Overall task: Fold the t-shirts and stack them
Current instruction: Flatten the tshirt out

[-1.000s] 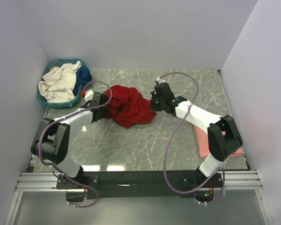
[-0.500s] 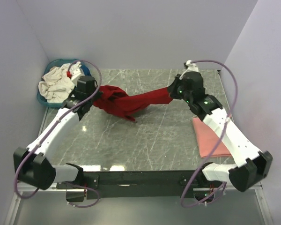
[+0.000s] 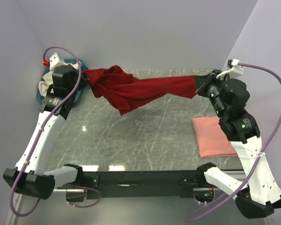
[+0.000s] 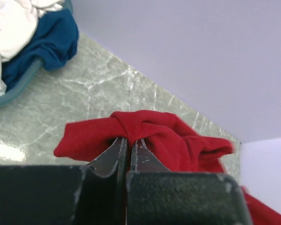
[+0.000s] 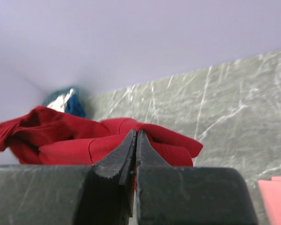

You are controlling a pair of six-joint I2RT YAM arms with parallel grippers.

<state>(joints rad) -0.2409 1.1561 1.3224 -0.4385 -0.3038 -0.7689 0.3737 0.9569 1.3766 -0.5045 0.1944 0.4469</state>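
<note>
A deep red t-shirt hangs stretched in the air between both arms, above the far part of the table. My left gripper is shut on its left end, raised near the back left corner. At the back right, my right gripper is shut on the other end. The cloth sags and bunches toward the left. A folded salmon pink t-shirt lies flat at the table's right side. Cream-white and dark blue t-shirts lie in the basket.
The teal basket stands in the back left corner, mostly behind my left arm. Grey marble tabletop lies below the hanging shirt. White walls close in on the left, back and right.
Both arms have risen and spread apart, lifting the red shirt off the table and pulling it out from a heap into a long span.
</note>
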